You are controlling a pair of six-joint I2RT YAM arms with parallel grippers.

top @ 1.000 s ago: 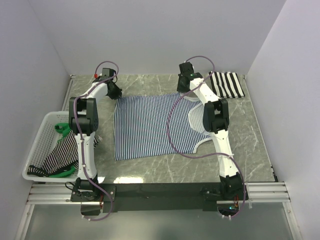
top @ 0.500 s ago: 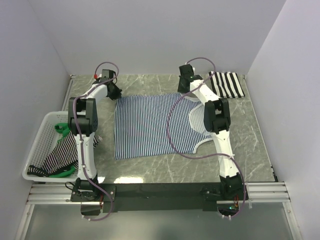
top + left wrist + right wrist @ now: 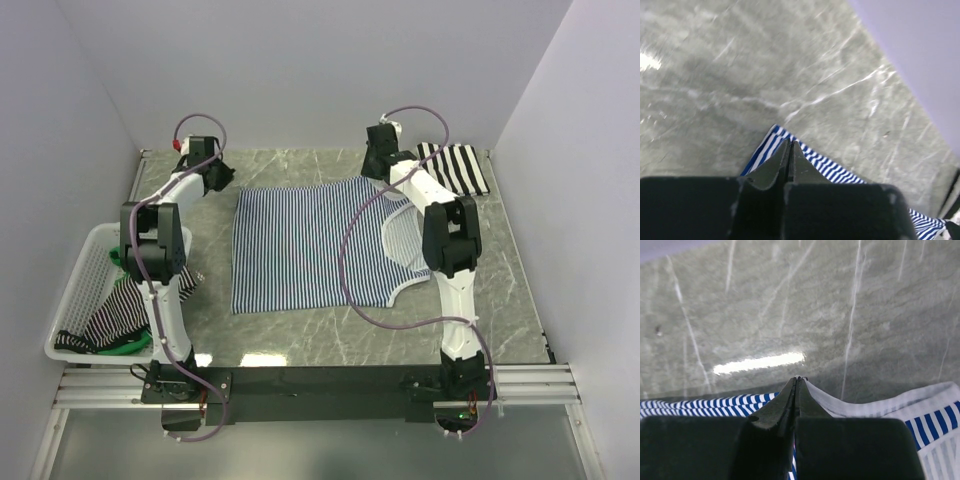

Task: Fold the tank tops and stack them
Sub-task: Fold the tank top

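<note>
A thin navy-and-white striped tank top [image 3: 300, 250] lies spread across the middle of the table. My left gripper [image 3: 222, 180] is at its far left corner and, in the left wrist view, the left gripper [image 3: 790, 143] is shut above that striped corner [image 3: 830, 167]. My right gripper [image 3: 377, 172] is at the far right shoulder. In the right wrist view, the right gripper [image 3: 798, 379] is shut on the white-trimmed edge [image 3: 880, 407], which rises off the table. A folded broad black-and-white striped tank top [image 3: 455, 168] lies at the far right corner.
A white mesh basket [image 3: 75, 275] stands at the left table edge, with more striped garments [image 3: 125, 305] and something green in it. Walls close in the table at the back and on both sides.
Both grippers have gone from open to shut, the right one on the tank top's far edge. The left arm has swung left, the right arm back and right, and the far edge is slightly lifted.
</note>
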